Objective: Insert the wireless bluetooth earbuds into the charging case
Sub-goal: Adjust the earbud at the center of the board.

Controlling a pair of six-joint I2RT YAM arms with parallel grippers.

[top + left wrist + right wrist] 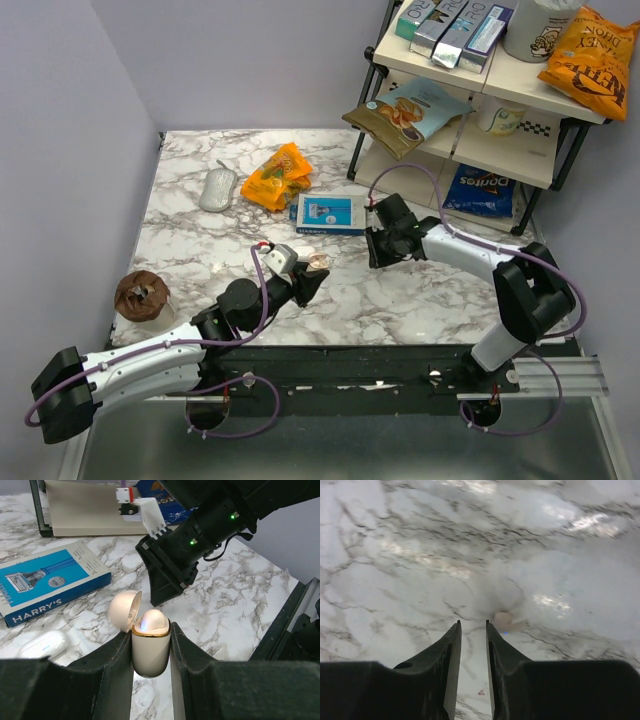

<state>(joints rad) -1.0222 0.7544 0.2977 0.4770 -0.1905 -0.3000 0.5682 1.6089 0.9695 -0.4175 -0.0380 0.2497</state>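
From above: hard to make out the case (318, 262) at the left gripper (311, 274). Left wrist: fingers (116, 656) pinching the case (150, 652), lid open, 1 earbud (152, 621) seated inside. Right wrist: right gripper (473, 629) narrowly parted, empty; just beyond, possibly 1 blurred earbud (503, 619) on the table (395, 555).

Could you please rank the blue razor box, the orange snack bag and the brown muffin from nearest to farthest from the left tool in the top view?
1. Blue razor box, just beyond the left tool, slightly right.
2. Orange snack bag, farther back, slightly left.
3. Brown muffin, far off to the left.
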